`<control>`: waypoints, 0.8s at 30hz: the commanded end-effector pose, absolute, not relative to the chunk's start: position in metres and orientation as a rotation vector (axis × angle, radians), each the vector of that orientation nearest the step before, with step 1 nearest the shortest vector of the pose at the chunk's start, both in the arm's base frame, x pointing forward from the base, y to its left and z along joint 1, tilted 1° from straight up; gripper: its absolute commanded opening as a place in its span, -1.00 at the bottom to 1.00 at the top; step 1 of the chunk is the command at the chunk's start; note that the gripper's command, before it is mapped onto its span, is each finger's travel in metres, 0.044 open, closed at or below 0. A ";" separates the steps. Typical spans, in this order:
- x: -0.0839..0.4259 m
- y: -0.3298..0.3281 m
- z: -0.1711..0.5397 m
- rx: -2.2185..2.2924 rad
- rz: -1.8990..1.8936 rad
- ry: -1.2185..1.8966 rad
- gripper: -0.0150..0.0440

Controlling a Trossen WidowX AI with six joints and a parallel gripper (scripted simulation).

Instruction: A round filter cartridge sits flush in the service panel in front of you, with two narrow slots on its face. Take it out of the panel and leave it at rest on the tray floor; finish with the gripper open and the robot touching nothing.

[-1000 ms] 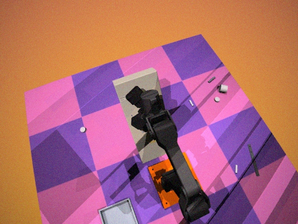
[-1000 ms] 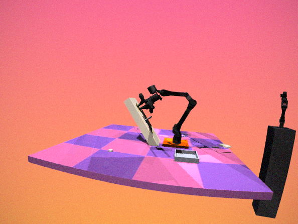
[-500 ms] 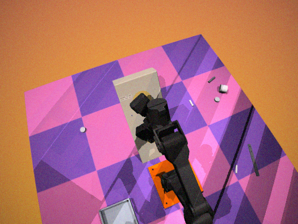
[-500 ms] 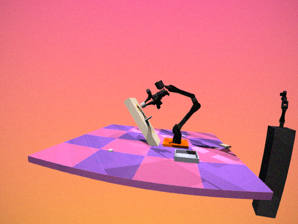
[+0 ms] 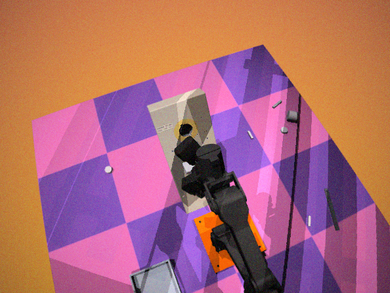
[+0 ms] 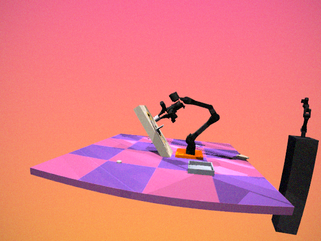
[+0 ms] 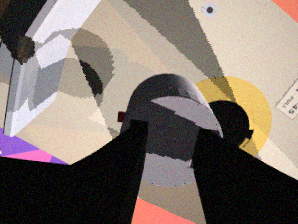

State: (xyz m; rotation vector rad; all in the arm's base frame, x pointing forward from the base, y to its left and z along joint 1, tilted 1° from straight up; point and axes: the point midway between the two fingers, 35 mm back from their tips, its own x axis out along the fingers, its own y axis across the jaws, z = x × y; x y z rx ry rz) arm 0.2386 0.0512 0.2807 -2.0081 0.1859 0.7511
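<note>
The round filter cartridge [image 6: 156, 118] [image 7: 170, 112] is a pale grey cylinder. It is out of the service panel [image 5: 167, 142] [image 6: 146, 122] [image 7: 250, 50], just in front of its face. My gripper [image 6: 159, 117] [image 7: 169, 133] is shut on the cartridge, with a finger on either side of the middle of its face. The dark round hole [image 5: 186, 128] [image 7: 227, 121] shows empty inside its yellow ring [image 7: 261, 117]. The grey tray [image 5: 151, 267] [image 6: 200, 172] stands on the table, away from the gripper. In the top view the arm hides the fingertips.
A pale part [image 5: 188, 167] [image 6: 160, 127] [image 7: 45, 75] sticks out from the panel below the hole, near the gripper. The arm's orange base plate [image 5: 204, 226] [image 6: 189, 154] lies near panel and tray. A white disc [image 5: 108, 169] [image 6: 119, 161] and several small loose pieces lie on the table.
</note>
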 end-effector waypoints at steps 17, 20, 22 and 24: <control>0.229 0.049 0.260 -2.008 0.753 0.187 -0.10; 0.229 0.049 0.259 -2.008 0.751 0.187 -0.10; 0.227 0.048 0.255 -2.009 0.742 0.185 -0.10; 0.229 0.049 0.260 -2.009 0.742 0.185 -0.10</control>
